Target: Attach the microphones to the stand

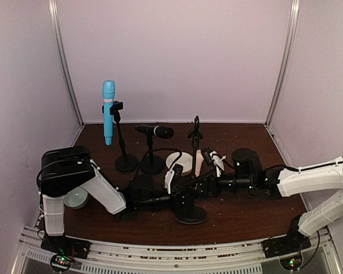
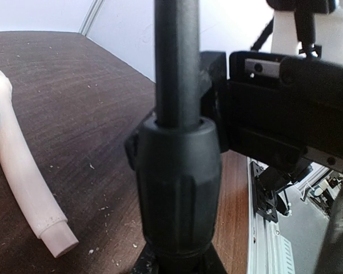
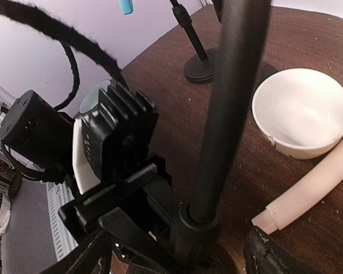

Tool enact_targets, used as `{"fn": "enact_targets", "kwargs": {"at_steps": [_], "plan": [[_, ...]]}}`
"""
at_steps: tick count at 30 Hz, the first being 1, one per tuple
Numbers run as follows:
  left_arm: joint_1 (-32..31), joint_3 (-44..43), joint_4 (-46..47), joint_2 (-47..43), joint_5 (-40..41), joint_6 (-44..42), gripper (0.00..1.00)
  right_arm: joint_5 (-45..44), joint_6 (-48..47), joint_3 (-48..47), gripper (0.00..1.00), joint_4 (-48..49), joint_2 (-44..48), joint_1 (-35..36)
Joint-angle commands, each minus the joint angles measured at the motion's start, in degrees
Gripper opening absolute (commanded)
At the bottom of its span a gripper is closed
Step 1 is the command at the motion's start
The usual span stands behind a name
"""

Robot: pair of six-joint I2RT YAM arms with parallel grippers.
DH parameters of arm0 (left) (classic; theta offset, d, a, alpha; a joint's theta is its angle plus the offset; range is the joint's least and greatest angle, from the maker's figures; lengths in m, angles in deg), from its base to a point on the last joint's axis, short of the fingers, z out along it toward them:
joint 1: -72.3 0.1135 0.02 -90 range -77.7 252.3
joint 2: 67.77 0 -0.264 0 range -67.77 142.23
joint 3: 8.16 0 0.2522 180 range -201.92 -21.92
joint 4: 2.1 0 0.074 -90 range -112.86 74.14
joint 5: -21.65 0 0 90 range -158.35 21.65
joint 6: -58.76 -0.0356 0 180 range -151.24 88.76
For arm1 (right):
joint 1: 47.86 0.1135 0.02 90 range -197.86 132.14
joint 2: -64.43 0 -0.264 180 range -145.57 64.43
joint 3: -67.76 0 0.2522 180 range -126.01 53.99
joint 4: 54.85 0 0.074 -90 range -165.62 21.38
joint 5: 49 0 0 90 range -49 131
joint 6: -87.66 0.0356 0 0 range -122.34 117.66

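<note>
The light blue microphone (image 1: 108, 111) stands upright in the clip of the far-left stand (image 1: 126, 162). A black microphone (image 1: 155, 131) lies clipped on the middle stand (image 1: 152, 165). On the table by the white bowl lies the cream-pink microphone (image 1: 199, 162) (image 2: 24, 178) (image 3: 313, 189). The near stand (image 1: 190, 213) has an empty clip on top. My left gripper (image 1: 183, 201) (image 2: 177, 251) is shut on that stand's lower collar (image 2: 177, 188). My right gripper (image 1: 204, 187) (image 3: 183, 260) is open, its fingers (image 3: 273, 256) either side of the same stand's pole.
A white bowl (image 1: 180, 161) (image 3: 303, 111) sits just behind the near stand. A pale green bowl (image 1: 77, 198) rests by the left arm. Black cables trail from the arms. The enclosure's walls close in the left, right and back; the metal rail (image 1: 177, 257) runs along the front.
</note>
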Motion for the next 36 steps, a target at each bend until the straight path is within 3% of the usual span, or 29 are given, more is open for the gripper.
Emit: {"fn": "enact_targets", "kwargs": {"at_steps": [1, 11, 18, 23, 29, 36], "plan": [[0.38, -0.04, 4.01, 0.77, -0.31, 0.33, 0.00, 2.10, -1.38, -2.45, 0.80, 6.38, -1.44, -0.20], [0.54, -0.57, 2.42, 0.69, 0.73, 0.48, 0.00, 8.05, 3.96, 2.20, 0.69, 7.86, 1.62, 1.96], [0.64, -0.57, 1.41, 0.07, 0.99, 0.45, 0.00, 5.36, 9.25, 2.26, 0.69, -1.47, 15.09, 8.10], [0.60, -0.66, 1.68, 0.03, -0.06, 0.03, 0.00, -2.17, 2.75, 1.89, 0.69, -10.72, 20.29, 6.81], [0.64, -0.39, 1.64, -0.53, -2.44, -0.67, 0.00, 3.49, -2.23, 6.07, 0.59, -5.44, 17.41, -3.70], [0.62, -0.30, 2.50, -0.63, -4.52, -0.45, 0.00, 8.87, -6.97, 4.74, 0.57, 2.85, 7.42, -5.70]]}}
